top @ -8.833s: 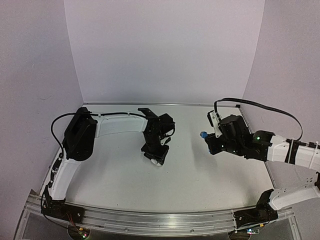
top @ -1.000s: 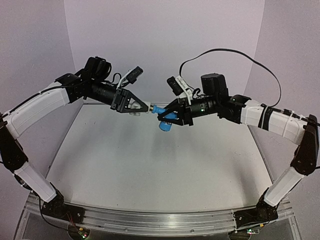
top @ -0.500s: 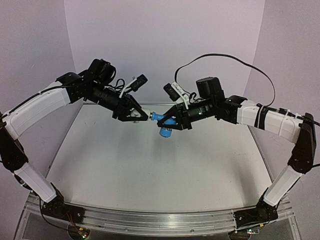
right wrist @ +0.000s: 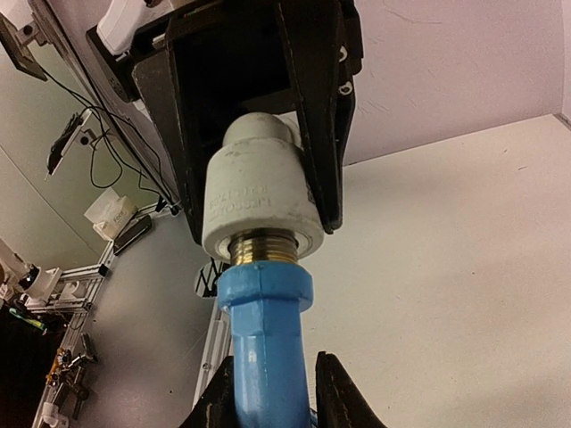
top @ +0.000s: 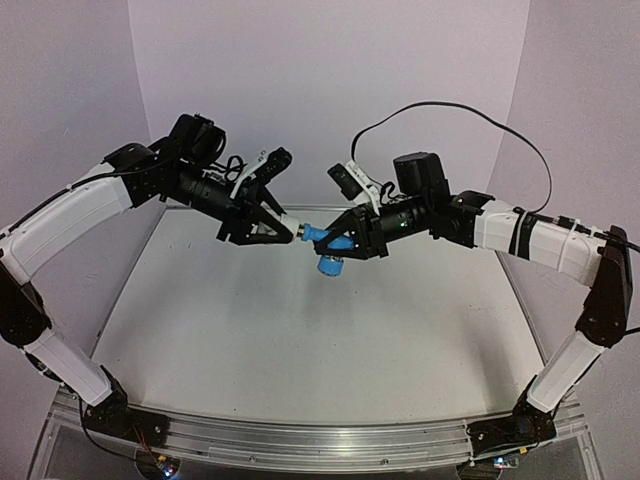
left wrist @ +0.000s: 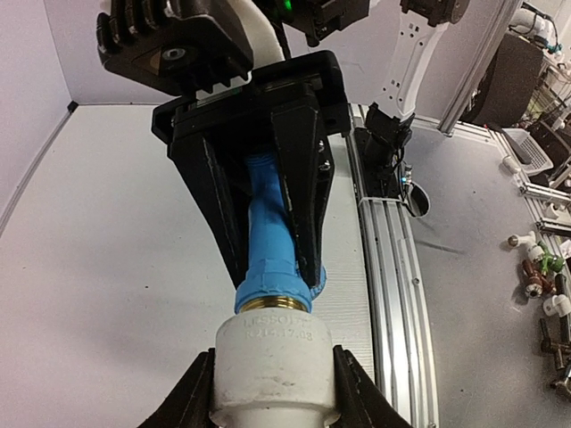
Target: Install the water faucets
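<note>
Top external showed left hand grasping the fitting, right hand grasping the tap, aligned mid-frame for threading.

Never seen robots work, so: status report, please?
Left gripper shut on white fitting. Right gripper shut on blue tap. Tap's brass thread partly in fitting, midair. Nothing in the way.
</note>
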Robot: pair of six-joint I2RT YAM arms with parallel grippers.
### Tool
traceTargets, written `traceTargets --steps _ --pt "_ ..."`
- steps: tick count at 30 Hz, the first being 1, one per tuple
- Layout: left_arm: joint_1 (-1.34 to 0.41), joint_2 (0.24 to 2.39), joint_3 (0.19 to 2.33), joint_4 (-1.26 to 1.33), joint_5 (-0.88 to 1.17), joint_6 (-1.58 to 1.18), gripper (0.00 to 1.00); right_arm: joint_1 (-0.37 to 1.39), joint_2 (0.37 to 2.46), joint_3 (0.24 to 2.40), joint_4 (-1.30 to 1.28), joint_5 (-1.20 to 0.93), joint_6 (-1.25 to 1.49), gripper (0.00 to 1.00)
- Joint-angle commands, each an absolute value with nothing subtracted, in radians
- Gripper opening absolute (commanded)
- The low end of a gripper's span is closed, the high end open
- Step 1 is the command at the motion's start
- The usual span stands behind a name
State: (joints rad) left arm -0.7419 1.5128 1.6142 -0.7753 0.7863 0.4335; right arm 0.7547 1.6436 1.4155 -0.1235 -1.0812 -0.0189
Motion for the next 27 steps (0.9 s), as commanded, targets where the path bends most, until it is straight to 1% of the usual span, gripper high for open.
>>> traceTargets --steps 1,9,11,19,27 --pt "-0.846 1.570 1.587 -0.634 0.778 0.536 0.00 0.829 1.619 1.535 0.230 -1.186 0.063 0.00" --pt "-0.863 1.485 1.461 -0.423 0.679 0.624 0.00 0.828 1.630 1.512 0.387 -1.213 0.205 0.00" --pt "-0.869 1.482 1.461 -0.411 0.680 0.661 0.00 0.829 1.636 1.511 0.407 -1.225 0.229 0.00" --pt "-0.876 1.500 1.456 -0.426 0.724 0.782 0.00 0.829 1.625 1.499 0.403 -1.247 0.252 0.00" --pt "-0.879 1.505 1.456 -0.533 0.609 0.882 0.00 0.828 1.581 1.458 0.260 -1.216 0.183 0.00"
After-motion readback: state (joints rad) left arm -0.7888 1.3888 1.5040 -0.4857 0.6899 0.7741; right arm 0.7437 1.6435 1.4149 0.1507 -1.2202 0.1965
